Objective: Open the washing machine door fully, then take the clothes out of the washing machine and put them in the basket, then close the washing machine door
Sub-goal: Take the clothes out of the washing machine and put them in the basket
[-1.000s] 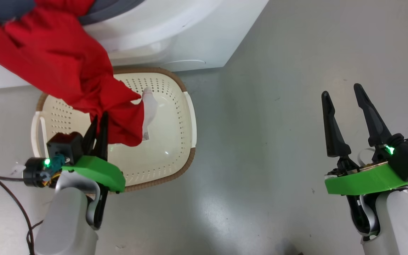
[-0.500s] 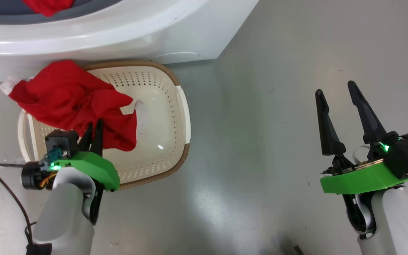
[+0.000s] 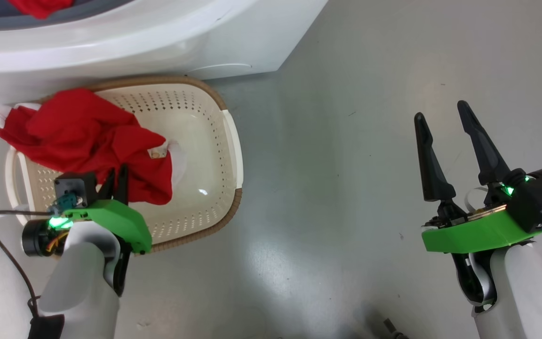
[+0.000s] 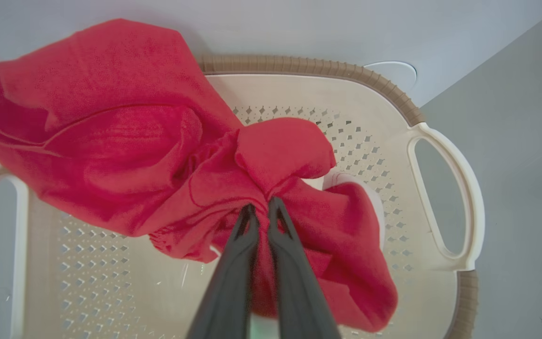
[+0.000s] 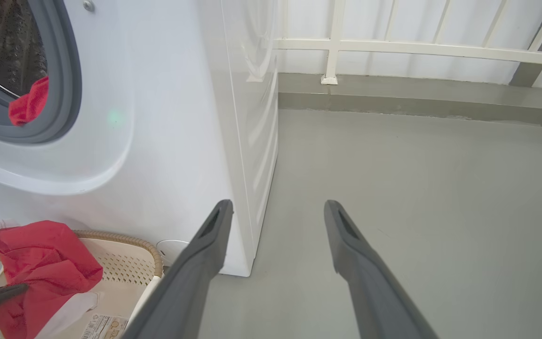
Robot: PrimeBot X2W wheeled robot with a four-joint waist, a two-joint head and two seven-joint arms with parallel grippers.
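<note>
A red garment point(image 3: 83, 136) with white trim lies bunched over the far left part of the cream basket point(image 3: 224, 141), one end draped over the rim. My left gripper point(image 3: 116, 170) is shut on a fold of it point(image 4: 261, 207), low over the basket point(image 4: 440, 197). Another piece of the red clothes point(image 5: 28, 101) hangs at the grey ring of the washing machine point(image 5: 167, 141) and shows at the head view's top edge point(image 3: 40, 7). My right gripper point(image 3: 440, 117) hangs open over bare floor, far right of the basket, nothing between its fingers point(image 5: 278, 205). The washing machine door is out of view.
The white washing machine point(image 3: 158, 42) stands right behind the basket. Grey floor point(image 3: 346, 165) spreads between the basket and my right arm. A white railing point(image 5: 417, 47) and a low kerb run along the far wall. A black cable point(image 3: 3, 254) trails from my left wrist.
The red garment, stretched from the machine's opening a second ago, has come down into the basket with my left gripper still shut on it. The head camera has shifted too.
</note>
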